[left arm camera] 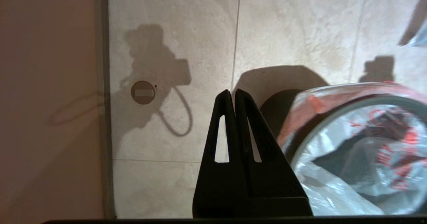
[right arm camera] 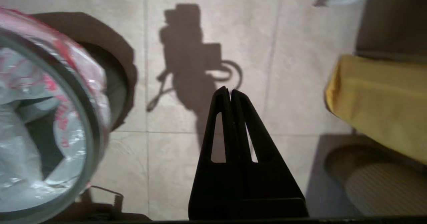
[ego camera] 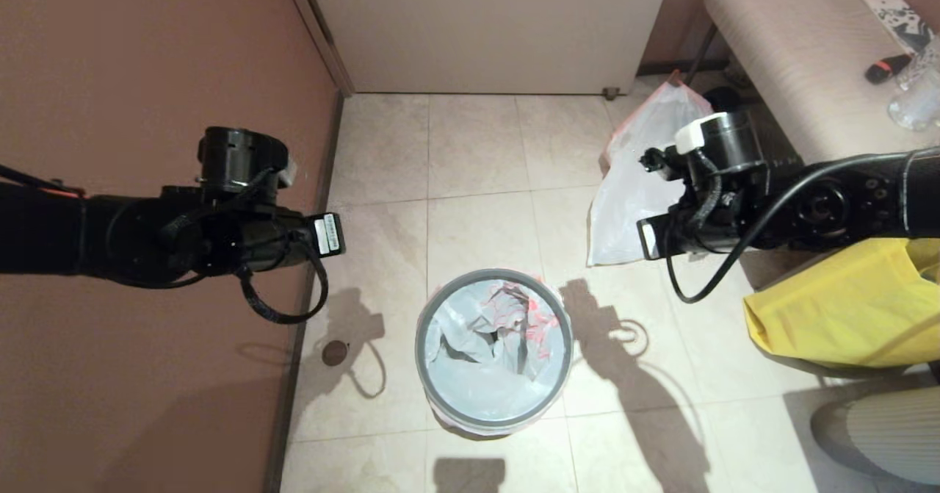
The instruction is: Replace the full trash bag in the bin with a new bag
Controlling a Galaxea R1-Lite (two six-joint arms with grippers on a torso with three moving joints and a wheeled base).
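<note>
The bin stands on the tiled floor at the middle, with a thin grey ring on its rim. The new bag, limp white plastic with red lettering, lines it, and its orange-red hem is folded out under the ring. The full trash bag, gathered to an orange point, leans at the back right, partly behind my right arm. My left gripper hangs shut and empty over bare floor to the left of the bin. My right gripper is shut and empty to the right of the bin's ring.
A brown wall runs close along the left, with a round floor cap near its foot. A white door closes the back. At the right are a padded bench, a yellow fabric bag and a grey ribbed object.
</note>
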